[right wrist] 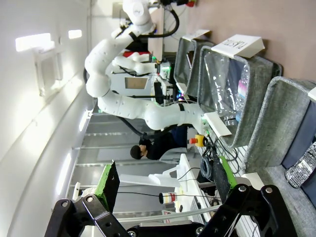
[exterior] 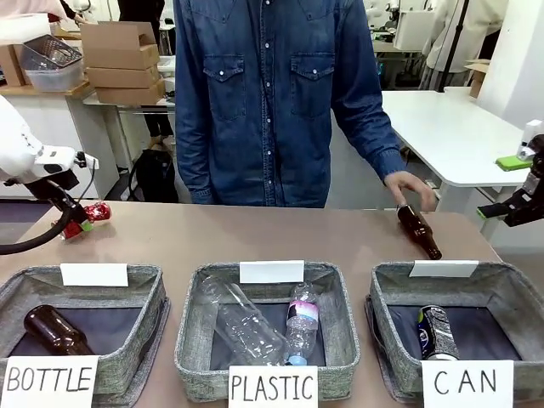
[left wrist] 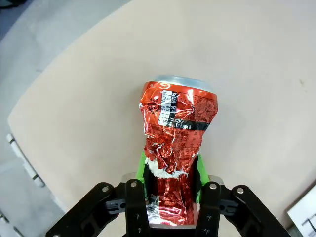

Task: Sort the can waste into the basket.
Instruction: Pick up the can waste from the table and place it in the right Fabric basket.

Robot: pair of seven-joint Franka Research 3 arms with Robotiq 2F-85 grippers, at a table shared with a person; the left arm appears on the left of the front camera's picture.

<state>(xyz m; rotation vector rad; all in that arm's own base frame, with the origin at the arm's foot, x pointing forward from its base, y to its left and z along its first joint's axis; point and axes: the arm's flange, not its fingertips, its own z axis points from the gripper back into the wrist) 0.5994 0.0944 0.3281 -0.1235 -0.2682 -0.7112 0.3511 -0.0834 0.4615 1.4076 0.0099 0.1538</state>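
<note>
Crumpled red metal drink can (left wrist: 173,143): clenched between left fingers (left wrist: 133,207), at far-left edge of tabletop (exterior: 255,238); unsorted. Dented silver-and-blue can (exterior: 436,331): lying inside grey woven basket (exterior: 510,280) carded "CAN". Right fingers (right wrist: 109,185): spread, empty. Apparently half done; left: carry red can across, drop in.

Three baskets line the near edge of the tabletop (exterior: 255,238). The BOTTLE basket (exterior: 157,293) at 7 o'clock has a glass bottle (exterior: 55,330) inside. The PLASTIC basket (exterior: 191,340) at 6 holds two plastic bottles (exterior: 242,323). The CAN basket (exterior: 510,280) at 5 holds one can (exterior: 436,331). At 10, the left tool (left wrist: 170,170) grips another can (exterior: 96,212). At 2, a second glass bottle (exterior: 418,231) lies beside the person's hand (exterior: 410,189).
</note>
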